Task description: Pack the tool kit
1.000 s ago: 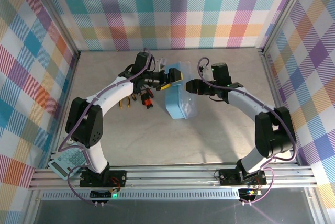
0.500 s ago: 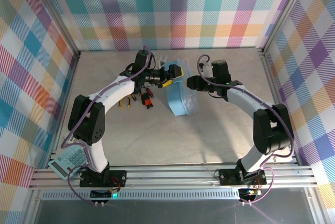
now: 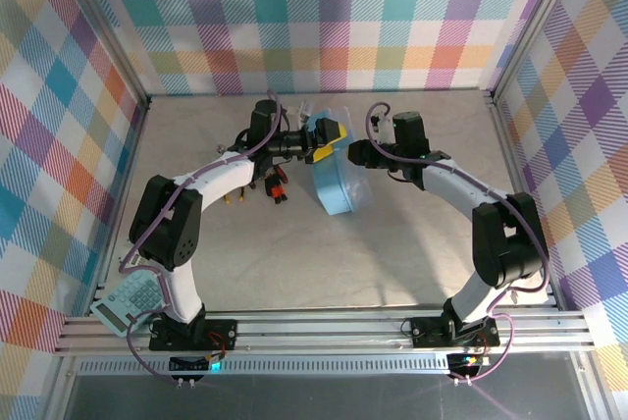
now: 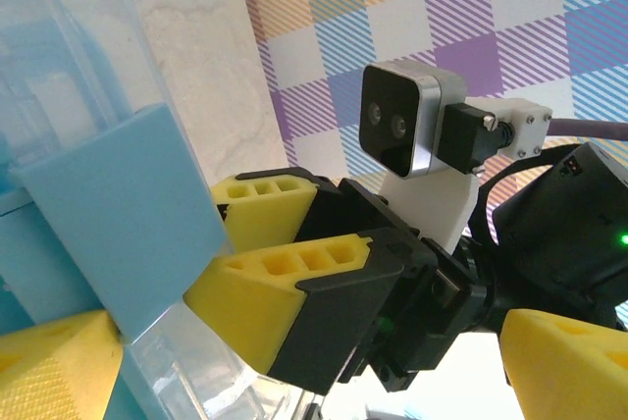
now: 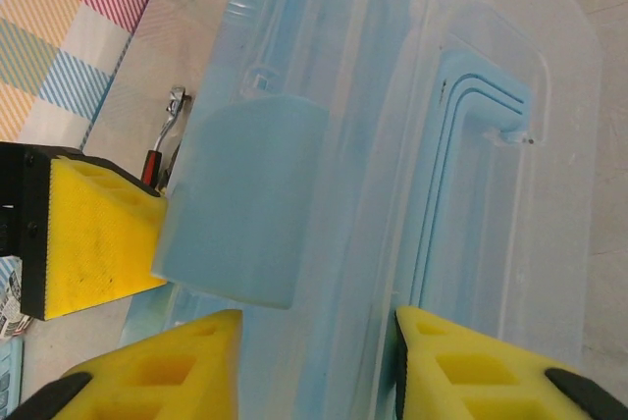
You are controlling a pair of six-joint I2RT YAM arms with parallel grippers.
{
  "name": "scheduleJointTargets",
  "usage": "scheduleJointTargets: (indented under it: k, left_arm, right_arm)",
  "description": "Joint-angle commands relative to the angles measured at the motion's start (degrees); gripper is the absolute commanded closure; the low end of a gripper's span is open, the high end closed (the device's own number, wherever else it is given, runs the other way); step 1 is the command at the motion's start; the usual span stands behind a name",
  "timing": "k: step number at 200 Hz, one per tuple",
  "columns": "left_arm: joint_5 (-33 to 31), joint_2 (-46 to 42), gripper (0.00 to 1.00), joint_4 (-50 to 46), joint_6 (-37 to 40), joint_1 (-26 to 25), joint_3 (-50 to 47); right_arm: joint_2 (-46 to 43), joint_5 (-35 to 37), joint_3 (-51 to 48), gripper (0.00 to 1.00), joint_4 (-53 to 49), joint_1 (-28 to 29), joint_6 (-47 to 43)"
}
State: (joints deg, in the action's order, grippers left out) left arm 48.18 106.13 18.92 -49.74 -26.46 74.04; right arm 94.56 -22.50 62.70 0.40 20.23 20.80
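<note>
Left end effector [image 3: 326,137] is spread wide beside the small light-blue plastic case [image 3: 335,192]. Right end effector [image 5: 314,361] straddles its clear hinged lid [image 5: 471,96], though I can't tell if it's pinching. I'd squeeze gently and swing slowly.

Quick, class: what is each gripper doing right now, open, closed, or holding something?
Left gripper: open wide beside the blue handle, gripping nothing.
Right gripper: closed on the case, holding it.

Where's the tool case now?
Top view: light-blue case sits centre-back on the table between the left gripper and right gripper, loose tools just left of it.
</note>
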Motion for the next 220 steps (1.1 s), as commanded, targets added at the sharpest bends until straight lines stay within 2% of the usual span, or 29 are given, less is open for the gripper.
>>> scheduleJointTargets:
  k: [1, 47, 121, 165, 220]
  left_arm:
    - [6.85, 1.98, 0.02, 3.23, -0.69, -3.78, -1.44]
    - [2.68, 0.15, 0.02, -8.60, 9.28, -0.77, -5.66]
    - [1.74, -3.48, 0.02, -7.20, 13.04, 7.44, -16.90]
    - [1.51, -2.15, 0.03, -5.03, 13.30, 8.26, -18.22]
    - [1.40, -1.59, 0.04, -2.15, 11.57, 7.67, -16.75]
  right_arm:
    - [3.41, -7.54, -1.28, 0.61, -6.64, 5.26, 0.47]
    - [2.39, -7.29, 1.54, 0.60, -9.36, 5.33, -0.70]
    - [2.62, -4.58, 13.26, 0.60, -18.58, 10.01, -3.84]
    - [5.26, -2.25, 17.41, 0.59, -21.46, 11.24, -4.10]
    - [2.32, 4.42, 17.12, 0.57, -27.14, 9.21, -6.02]
